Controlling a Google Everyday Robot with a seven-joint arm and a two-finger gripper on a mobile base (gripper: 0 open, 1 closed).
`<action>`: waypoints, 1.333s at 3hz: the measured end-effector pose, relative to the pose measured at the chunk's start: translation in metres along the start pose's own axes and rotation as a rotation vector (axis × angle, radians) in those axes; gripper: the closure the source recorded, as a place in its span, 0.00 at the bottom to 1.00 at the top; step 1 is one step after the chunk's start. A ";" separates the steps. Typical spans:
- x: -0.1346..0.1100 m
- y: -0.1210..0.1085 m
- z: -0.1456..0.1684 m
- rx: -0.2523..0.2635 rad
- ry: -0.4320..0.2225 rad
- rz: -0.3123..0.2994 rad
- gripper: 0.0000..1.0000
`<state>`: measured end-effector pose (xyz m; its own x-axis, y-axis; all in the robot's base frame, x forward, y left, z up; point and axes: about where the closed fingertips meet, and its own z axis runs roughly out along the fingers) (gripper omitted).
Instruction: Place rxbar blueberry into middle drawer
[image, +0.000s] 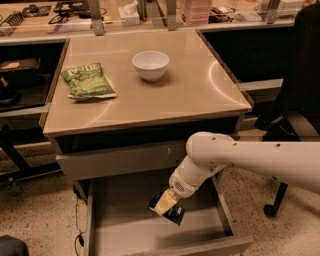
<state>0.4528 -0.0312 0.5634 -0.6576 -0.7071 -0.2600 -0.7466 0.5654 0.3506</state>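
Note:
The middle drawer (125, 227) is pulled open below the table, showing its smooth grey floor and low side walls. My white arm reaches in from the right. My gripper (165, 204), with pale yellow fingers, is inside the drawer just above its floor, near the middle. It is shut on the rxbar blueberry (174, 215), a small dark navy bar that sticks out below and beside the fingers. I cannot tell whether the bar touches the drawer floor.
A white bowl (150, 65) and a green chip bag (88, 80) lie on the tan table top (190, 95). A closed drawer front (110, 161) sits just above the open drawer. A dark chair (300, 90) stands to the right, shelves to the left.

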 end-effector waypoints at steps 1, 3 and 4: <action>0.002 0.005 0.045 -0.065 -0.012 0.051 1.00; -0.016 0.009 0.133 -0.170 -0.030 0.117 1.00; -0.022 0.005 0.144 -0.164 -0.062 0.136 1.00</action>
<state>0.4490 0.0486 0.4419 -0.7600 -0.5988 -0.2529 -0.6272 0.5736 0.5269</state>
